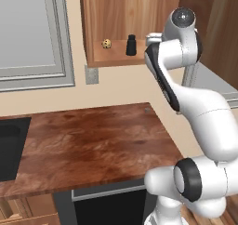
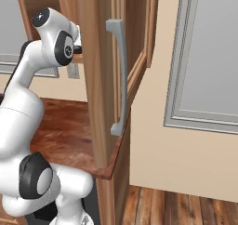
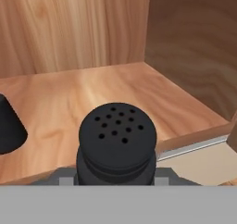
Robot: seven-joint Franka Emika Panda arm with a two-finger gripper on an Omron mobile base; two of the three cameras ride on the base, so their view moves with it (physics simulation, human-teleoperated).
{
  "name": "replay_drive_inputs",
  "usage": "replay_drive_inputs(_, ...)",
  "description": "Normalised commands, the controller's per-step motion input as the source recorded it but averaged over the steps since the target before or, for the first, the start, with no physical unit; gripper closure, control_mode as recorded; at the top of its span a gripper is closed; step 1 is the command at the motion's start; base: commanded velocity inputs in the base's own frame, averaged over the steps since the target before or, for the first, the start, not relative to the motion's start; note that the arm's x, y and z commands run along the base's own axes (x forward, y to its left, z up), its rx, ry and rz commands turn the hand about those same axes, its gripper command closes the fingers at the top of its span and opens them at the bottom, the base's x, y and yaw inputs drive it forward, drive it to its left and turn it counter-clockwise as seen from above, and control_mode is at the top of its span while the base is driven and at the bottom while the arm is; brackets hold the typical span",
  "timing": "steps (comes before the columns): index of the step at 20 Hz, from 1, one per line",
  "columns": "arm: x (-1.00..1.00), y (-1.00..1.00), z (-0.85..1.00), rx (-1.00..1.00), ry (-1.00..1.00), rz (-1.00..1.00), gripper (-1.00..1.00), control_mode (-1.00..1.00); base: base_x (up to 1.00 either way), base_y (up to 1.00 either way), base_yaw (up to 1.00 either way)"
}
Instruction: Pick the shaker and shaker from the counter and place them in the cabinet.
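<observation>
A black shaker with a perforated rounded top sits right in front of the hand camera, and my gripper is shut on it. It hangs at the front edge of the wooden shelf of the cabinet, near the cabinet's right inner wall. The other black shaker stands upright on that shelf, and its base shows as a dark shape at the left of the hand view. My hand reaches into the cabinet just right of that standing shaker.
A tiny tan speckled ball lies on the shelf left of the standing shaker. The cabinet's open door with a grey handle stands right of the arm. Below are the brown counter, a dark sink and a wall outlet.
</observation>
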Motion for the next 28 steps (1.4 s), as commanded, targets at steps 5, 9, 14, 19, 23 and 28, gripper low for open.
replay_drive_inputs(5,0.24,-0.03,-0.16,-0.01,0.00,0.00,1.00,-1.00,0.00,0.00,0.00)
replay_drive_inputs(9,0.23,-0.04,-0.12,-0.02,0.00,0.00,1.00,-1.00,0.00,0.00,0.00)
replay_drive_inputs(14,0.26,-0.05,-0.10,-0.01,0.00,0.00,1.00,-1.00,0.00,0.00,0.00)
replay_drive_inputs(19,0.30,-0.06,-0.12,0.00,0.00,0.00,1.00,-1.00,0.00,0.00,0.00)
replay_drive_inputs(23,0.34,-0.07,-0.14,0.00,0.00,0.00,1.00,-1.00,0.00,0.00,0.00)
replay_drive_inputs(28,0.44,-0.07,-0.17,0.00,0.00,0.00,1.00,-1.00,0.00,0.00,0.00)
